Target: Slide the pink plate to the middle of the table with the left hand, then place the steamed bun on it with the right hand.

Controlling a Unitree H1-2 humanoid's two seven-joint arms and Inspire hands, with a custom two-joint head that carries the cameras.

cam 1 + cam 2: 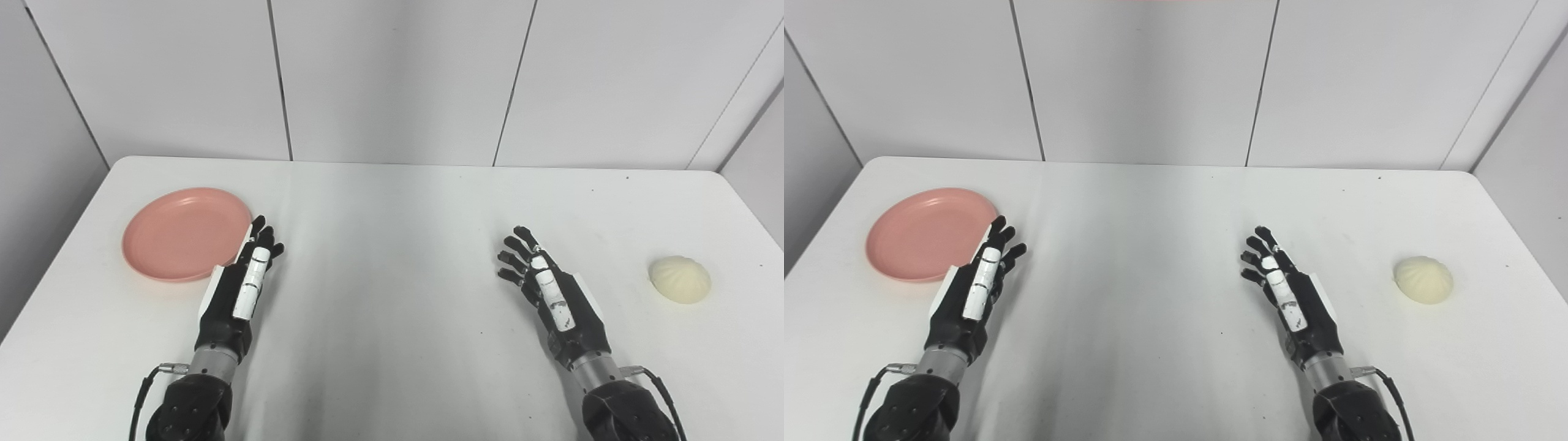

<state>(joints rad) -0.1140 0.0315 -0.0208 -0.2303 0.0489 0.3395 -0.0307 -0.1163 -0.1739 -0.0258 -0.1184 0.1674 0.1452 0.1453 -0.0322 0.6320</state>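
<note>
Nothing was done: both hands empty, fingers spread; plate (184, 233) beside left hand (242, 288), bun (680, 279) outboard of right hand (551, 294).

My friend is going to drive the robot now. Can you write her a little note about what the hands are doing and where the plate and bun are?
Left robot hand: open, empty, at the pink plate's near right edge; contact unclear.
Right robot hand: open, empty, well apart from the steamed bun.
Plate: far left of the table. Bun: far right side.
Done: nothing yet.
Left: slide the plate to the middle with the left hand, then set the bun on it with the right.
</note>
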